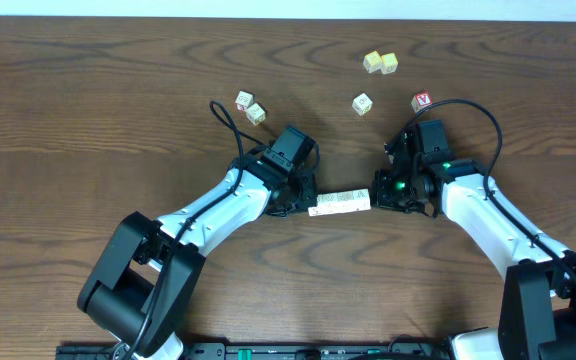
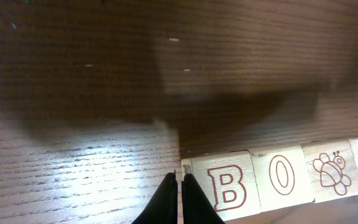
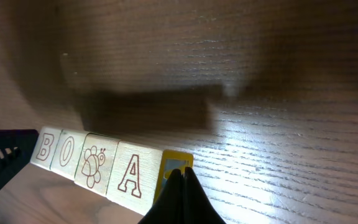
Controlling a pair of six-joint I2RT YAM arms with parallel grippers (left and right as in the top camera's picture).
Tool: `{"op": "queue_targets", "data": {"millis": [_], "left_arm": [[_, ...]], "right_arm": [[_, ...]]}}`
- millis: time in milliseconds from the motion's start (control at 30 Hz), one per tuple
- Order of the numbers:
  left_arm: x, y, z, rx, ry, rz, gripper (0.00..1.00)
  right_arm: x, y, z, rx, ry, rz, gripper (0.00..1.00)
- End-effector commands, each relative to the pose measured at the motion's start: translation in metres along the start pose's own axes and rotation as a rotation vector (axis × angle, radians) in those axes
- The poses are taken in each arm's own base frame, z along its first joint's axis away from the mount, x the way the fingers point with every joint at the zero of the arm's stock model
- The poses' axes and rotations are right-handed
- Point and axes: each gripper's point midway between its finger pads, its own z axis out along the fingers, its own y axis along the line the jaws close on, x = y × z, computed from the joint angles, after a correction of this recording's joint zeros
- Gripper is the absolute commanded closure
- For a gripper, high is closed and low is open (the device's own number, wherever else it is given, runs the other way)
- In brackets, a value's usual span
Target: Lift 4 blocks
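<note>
The left gripper [image 2: 179, 182] and right gripper [image 3: 180, 175], both clenched, squeeze between them the row of four whitish wooden alphabet cubes [image 1: 340, 203], which could buckle and fall if the pressure weakens.

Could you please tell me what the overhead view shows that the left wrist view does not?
Only overhead: the right pincer and six loose cubes scattered farther back on the table. Only left wrist: the readable prints on the faces: B, O and a bee. Both: the row of blocks, the shut left pincer at its end, and the dark wood surface.
</note>
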Motion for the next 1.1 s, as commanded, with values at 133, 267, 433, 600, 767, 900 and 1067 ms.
{"op": "queue_targets", "data": {"millis": [133, 267, 433, 600, 767, 900, 1067], "left_arm": [[0.0150, -0.0443, -0.0027, 0.144, 0.061, 0.063, 0.93], [0.0162, -0.0436, -0.0019, 0.135, 0.060, 0.065, 0.93], [0.0206, -0.0460, -0.0007, 0.130, 0.064, 0.078, 0.93], [0.0226, -0.0468, 0.0006, 0.115, 0.056, 0.093, 0.93], [0.0215, -0.0458, 0.0008, 0.109, 0.051, 0.093, 0.93], [0.0216, -0.0457, 0.0008, 0.109, 0.051, 0.092, 0.93], [0.0198, -0.0439, 0.0011, 0.098, 0.041, 0.092, 0.93]], "right_arm": [[0.0214, 0.0393, 0.0057, -0.184, 0.082, -0.011, 0.99], [0.0202, 0.0398, 0.0057, -0.186, 0.077, -0.014, 0.99], [0.0186, 0.0362, 0.0065, -0.165, 0.068, -0.014, 0.99], [0.0188, 0.0362, 0.0066, -0.165, 0.069, -0.014, 0.99], [0.0181, 0.0342, 0.0070, -0.154, 0.064, -0.013, 0.99], [0.0182, 0.0338, 0.0072, -0.152, 0.064, -0.013, 0.99], [0.0199, 0.0324, 0.0087, -0.151, 0.066, -0.012, 0.99]]}}
